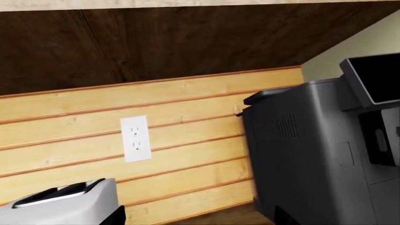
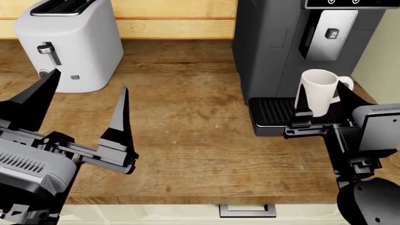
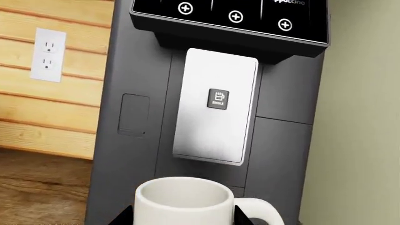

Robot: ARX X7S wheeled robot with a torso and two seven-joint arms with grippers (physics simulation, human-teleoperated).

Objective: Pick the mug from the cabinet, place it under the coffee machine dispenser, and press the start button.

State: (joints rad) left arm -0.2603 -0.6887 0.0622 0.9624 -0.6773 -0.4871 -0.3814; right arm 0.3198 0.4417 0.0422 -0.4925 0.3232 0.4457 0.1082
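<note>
Mug (image 2: 319,91) upright over the coffee machine's ribbed tray (image 2: 275,112), below the silver dispenser (image 2: 331,35), pinched between right gripper (image 2: 322,105) fingers, left gripper (image 2: 84,101) jaws spread wide and empty near the toaster (image 2: 72,44), bare wooden counter (image 2: 187,140) between toaster and machine

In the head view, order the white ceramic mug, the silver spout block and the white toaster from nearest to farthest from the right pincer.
1. White ceramic mug: between the fingers of the right pincer, over the ribbed tray.
2. Silver rectangular spout block: directly above the mug on the dark grey machine.
3. Boxy white toaster: far across the wooden counter, on the left.
</note>
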